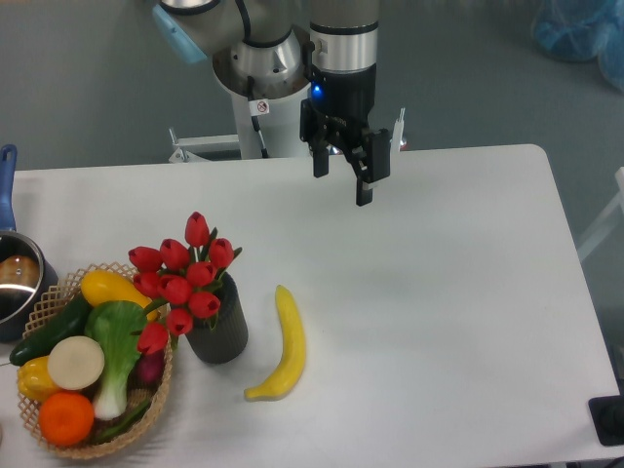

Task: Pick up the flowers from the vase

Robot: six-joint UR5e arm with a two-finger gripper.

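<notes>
From the fixed camera I see my gripper (pixel 341 187) hanging above the far edge of the white worktop (pixel 439 292), its two black fingers spread apart with nothing between them. The flowers (pixel 181 280), a tight bunch of glossy red tulip buds with green leaves, stand in the vase (pixel 218 330), a matte dark grey cylinder with thick walls, toward the near left part of the worktop and well apart from the gripper. Just to the right of the vase lies a smooth yellow banana (pixel 283 343), curved lengthwise. Close to the vase on its left is a woven wicker basket (pixel 49 295) heaped with produce. At the left edge sits a steel pot (pixel 14 283) with a blue handle.
</notes>
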